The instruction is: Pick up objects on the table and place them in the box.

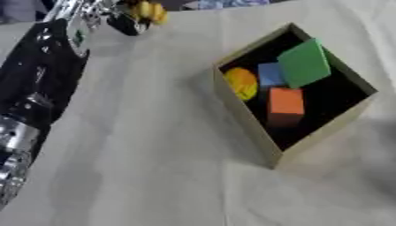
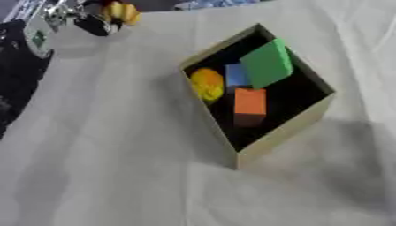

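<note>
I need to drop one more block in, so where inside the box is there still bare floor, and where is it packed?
The box has bare dark floor at its near end, between the orange block and the near wall, and along the right wall. The far end is crowded: green block, blue block and yellow object sit close together. The left robot hand holds something yellow at the table's far left.

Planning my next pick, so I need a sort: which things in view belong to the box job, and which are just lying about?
Belonging to the job:
- box
- green block, blue block, orange block and yellow thing, all inside the box
- left hand, far left, around a yellow object

Lying about:
- white tablecloth
- blue-patterned thing at the far edge
</note>
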`<state>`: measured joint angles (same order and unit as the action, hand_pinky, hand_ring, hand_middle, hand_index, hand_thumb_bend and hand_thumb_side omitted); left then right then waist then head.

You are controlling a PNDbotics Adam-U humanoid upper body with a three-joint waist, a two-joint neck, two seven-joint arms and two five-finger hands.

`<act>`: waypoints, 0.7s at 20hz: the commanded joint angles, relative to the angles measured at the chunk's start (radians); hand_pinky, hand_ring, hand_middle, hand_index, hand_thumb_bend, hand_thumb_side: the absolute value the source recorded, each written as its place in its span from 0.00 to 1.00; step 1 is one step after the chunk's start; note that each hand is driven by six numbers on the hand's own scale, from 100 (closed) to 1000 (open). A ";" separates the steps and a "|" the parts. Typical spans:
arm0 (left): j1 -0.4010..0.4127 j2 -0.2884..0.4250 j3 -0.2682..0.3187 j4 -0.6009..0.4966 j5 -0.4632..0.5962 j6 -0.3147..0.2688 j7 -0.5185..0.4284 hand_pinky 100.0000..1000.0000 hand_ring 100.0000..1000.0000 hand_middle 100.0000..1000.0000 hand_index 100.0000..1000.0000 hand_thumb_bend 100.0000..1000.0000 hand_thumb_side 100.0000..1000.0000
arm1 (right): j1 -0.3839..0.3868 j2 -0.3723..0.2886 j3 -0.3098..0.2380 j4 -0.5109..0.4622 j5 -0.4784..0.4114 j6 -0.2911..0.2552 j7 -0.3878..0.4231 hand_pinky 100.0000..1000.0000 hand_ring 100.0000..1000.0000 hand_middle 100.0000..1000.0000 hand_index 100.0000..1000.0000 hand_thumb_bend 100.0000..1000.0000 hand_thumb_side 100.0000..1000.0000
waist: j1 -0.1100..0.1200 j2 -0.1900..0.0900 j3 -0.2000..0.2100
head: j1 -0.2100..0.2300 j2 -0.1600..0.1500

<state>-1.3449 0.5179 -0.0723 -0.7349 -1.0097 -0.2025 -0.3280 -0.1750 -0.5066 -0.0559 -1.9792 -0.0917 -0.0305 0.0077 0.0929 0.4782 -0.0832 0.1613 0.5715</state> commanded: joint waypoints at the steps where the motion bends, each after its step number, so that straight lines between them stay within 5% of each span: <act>1: -0.014 0.002 -0.031 -0.034 0.024 -0.028 -0.015 0.72 0.56 0.43 0.62 0.02 0.00 | 0.000 -0.020 -0.007 -0.021 -0.011 0.001 0.005 0.92 0.80 0.71 0.82 0.00 0.71 | -0.011 -0.046 0.007 | -0.032 0.013; 14: 0.002 -0.051 -0.151 -0.095 0.148 -0.091 -0.072 0.71 0.56 0.43 0.63 0.05 0.00 | 0.029 -0.011 -0.005 -0.021 -0.037 0.013 0.017 0.92 0.81 0.72 0.82 0.00 0.68 | -0.032 -0.139 0.061 | -0.100 0.077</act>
<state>-1.3259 0.4539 -0.2127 -0.7992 -0.8825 -0.2875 -0.3958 -0.1426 -0.5048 -0.0553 -1.9792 -0.1221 -0.0190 0.0242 0.0672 0.3670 -0.0209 0.0686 0.6413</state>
